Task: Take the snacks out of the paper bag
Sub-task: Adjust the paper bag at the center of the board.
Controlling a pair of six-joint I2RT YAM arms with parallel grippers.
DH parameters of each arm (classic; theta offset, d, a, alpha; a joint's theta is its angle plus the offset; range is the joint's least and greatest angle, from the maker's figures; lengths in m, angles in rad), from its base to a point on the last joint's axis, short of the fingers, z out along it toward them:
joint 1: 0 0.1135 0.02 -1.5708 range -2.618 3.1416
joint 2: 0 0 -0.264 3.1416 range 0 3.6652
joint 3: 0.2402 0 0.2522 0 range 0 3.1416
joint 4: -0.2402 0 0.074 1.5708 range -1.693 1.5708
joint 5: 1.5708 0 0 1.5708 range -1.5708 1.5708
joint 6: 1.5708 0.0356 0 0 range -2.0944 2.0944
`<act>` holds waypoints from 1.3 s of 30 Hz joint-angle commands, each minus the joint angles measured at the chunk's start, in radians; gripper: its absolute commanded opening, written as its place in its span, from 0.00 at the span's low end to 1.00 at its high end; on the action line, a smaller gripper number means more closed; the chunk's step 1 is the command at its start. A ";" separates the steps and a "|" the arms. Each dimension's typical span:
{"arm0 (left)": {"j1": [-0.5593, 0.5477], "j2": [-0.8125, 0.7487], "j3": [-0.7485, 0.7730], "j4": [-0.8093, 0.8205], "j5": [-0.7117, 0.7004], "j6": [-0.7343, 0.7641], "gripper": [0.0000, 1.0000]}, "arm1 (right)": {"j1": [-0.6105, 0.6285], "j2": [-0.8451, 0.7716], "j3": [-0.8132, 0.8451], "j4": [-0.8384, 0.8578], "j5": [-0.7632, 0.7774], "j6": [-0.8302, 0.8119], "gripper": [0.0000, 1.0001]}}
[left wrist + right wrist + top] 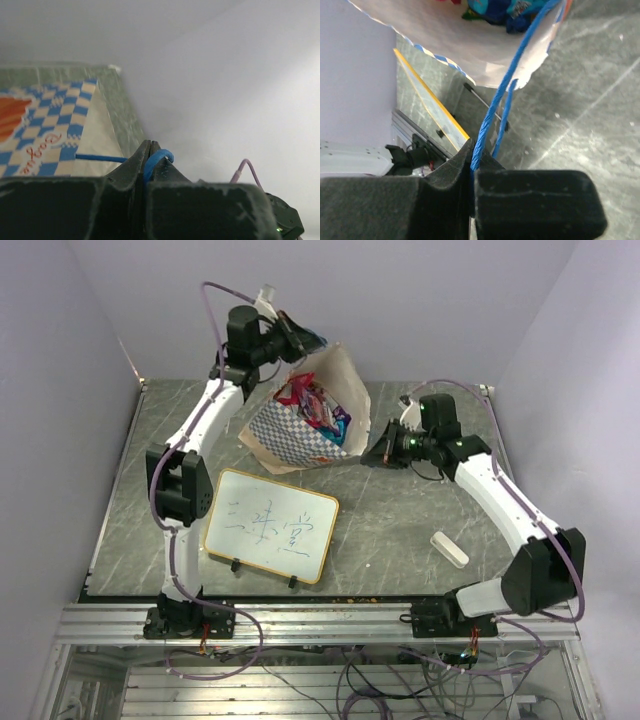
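The paper bag [300,430] sits toward the far edge of the desk [400,530], about midway along it, tilted with its mouth facing up. The snacks [318,405] are heaped inside: shiny packets in red, blue and purple. The left gripper [150,150] has its jaws pressed together on one thin blue cord handle [157,159] at the far side. The right gripper [471,155] pinches the other cord handle [490,125] on the side nearer the desk's right edge. The bag looks light and soft, likely to crumple or tear if the cords are pulled hard. The packets look slick and crinkly, so each is best pinched at a flat sealed edge. Orange script on the chequered band [50,125] is too blurred to read with confidence. Blue handwritten characters on the whiteboard [270,525] look like 三味堂. A white eraser block [449,549] lies toward the near right corner.
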 commanded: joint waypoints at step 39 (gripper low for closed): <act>0.098 0.043 0.214 0.076 -0.043 0.006 0.07 | 0.079 0.159 0.369 -0.027 0.117 -0.161 0.00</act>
